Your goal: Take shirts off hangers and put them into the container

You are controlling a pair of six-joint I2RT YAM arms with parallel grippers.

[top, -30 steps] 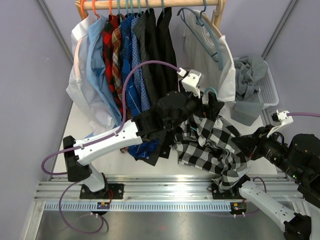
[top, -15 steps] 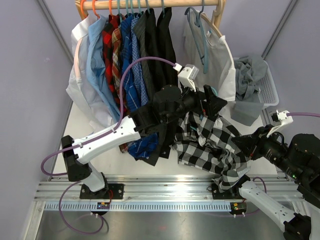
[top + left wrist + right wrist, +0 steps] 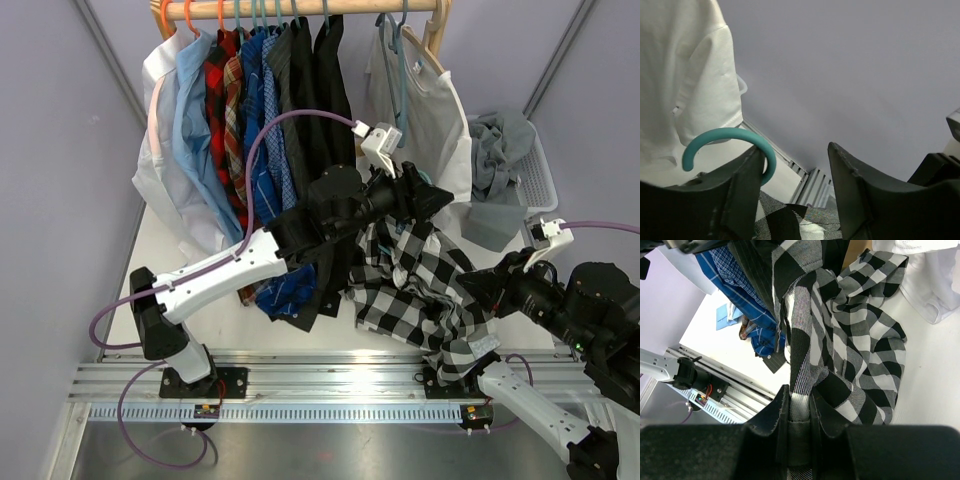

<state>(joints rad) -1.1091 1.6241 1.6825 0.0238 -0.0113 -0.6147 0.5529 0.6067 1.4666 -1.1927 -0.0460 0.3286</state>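
Step in hand (judged): freeing the black-and-white check button-up shirt from its thin teal plastic hanger; only the curved hook shows.
Left claw: jaws stand apart, bare wall visible through the gap, nothing between them.
Hook vs left claw: the hook arcs up against one finger, on that finger's side of the gap and not in the middle. I cannot tell whether it touches the pad.
Right claw: pinched tight on a fold of the check shirt, cloth filling the narrow gap.
Shirt position: off the wooden rail, draped between the two claws above the white surface. Its collar end is up by the left claw, its lower part bunched at the right claw.
Long axis: runs from the hook down and toward the right arm.
Container: white lattice-sided plastic laundry basket, back right, well apart from the shirt, with a plain grey shirt in it.
Nearer arm: the right for the basket, the left for the hook.
Remaining: a row of hung shirts on the rail.
Next (judged): centre the hook in the left claw's gap and hold it while the right draws the cloth away.
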